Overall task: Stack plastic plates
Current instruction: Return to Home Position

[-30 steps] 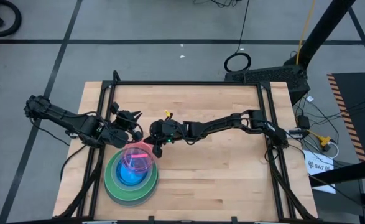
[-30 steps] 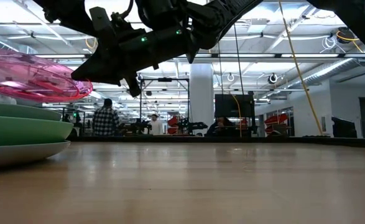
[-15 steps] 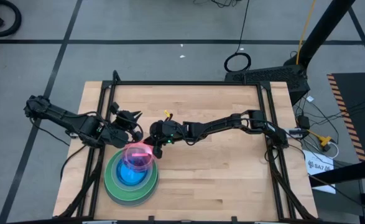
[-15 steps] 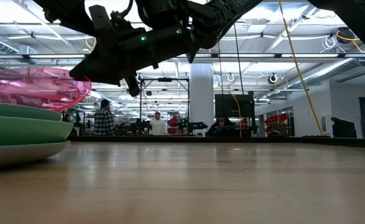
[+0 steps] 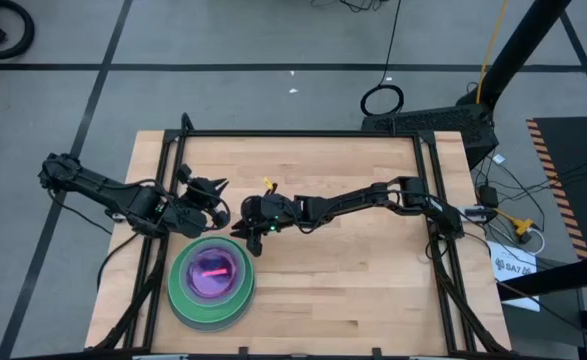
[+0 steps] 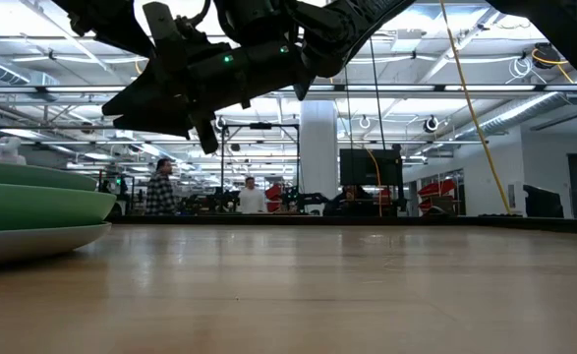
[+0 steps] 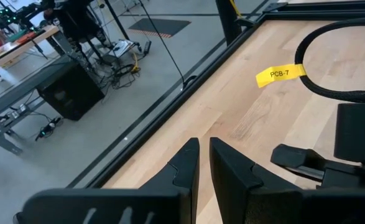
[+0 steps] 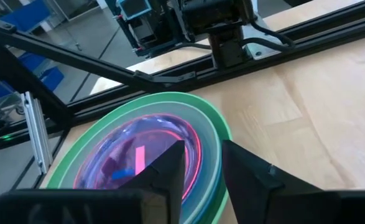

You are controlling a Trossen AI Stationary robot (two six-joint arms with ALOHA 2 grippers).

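The plastic plates stand in one stack (image 5: 211, 283) near the table's front left: a grey one (image 6: 32, 243) at the bottom, green ones (image 6: 42, 205) above it, and a pink translucent plate (image 8: 148, 152) nested on top over a blue one. My right gripper (image 8: 204, 165) hovers open just beyond the stack's far right rim, also seen from above (image 5: 245, 240), and touches nothing. My left gripper (image 7: 204, 168) waits slightly open above the table behind the stack (image 5: 220, 208), with nothing between its fingers.
The wooden table (image 5: 353, 280) has a black frame rail (image 8: 306, 37) along its edges. A yellow tag on a black cable (image 7: 280, 73) sits near the right gripper. People stand in the room far behind the table (image 6: 160, 189).
My right gripper has opened and let go of the pink plate. The plate, held tilted above the stack's far rim a second ago, has dropped and now lies level in the middle of the stack. The gripper has stayed in place.
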